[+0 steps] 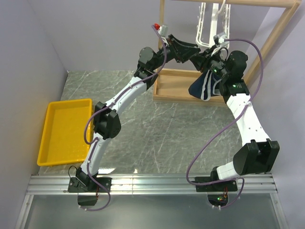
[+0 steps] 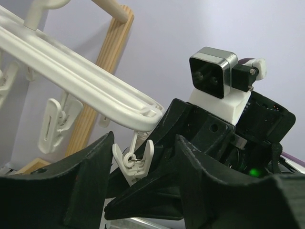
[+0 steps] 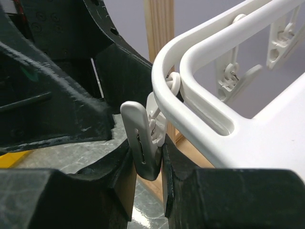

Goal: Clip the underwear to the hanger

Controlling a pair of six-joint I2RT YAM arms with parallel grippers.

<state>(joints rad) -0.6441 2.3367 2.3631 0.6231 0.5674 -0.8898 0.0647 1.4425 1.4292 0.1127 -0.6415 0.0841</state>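
Up at the back of the grey marbled table [image 1: 157, 138]: a white plastic rectangular open-frame hanger [image 2: 76, 76], hooked over the top bar of a light wooden rack [image 2: 108, 57], with small white pegs dangling under its rails.

At the hanger's near corner: one small white plastic clip [image 2: 133, 160], hung by a wire ring, with both grippers meeting at it.

At the left gripper [image 2: 144, 138]: straddles the clip's upper wings with black fingers set apart, one at each side. Sits against the left wing or nearly so, and leaves a gap at the other. Stands open, not squeezing.

At the right gripper [image 3: 145, 183]: sits below the clip with jaws drawn narrow and the clip's lower end wedged between the fingertips. Grips the navy-blue fabric underwear [image 1: 204, 87] with white trim. From above, shows it as a bunch drooping under this gripper, clear of the table and just below the hanger. In the wrist view, hides the pinched fabric, so cannot tell whether any of it lies inside the clip's mouth.

Off to the left, well apart: a yellow plastic tray [image 1: 64, 129], flat on the table.
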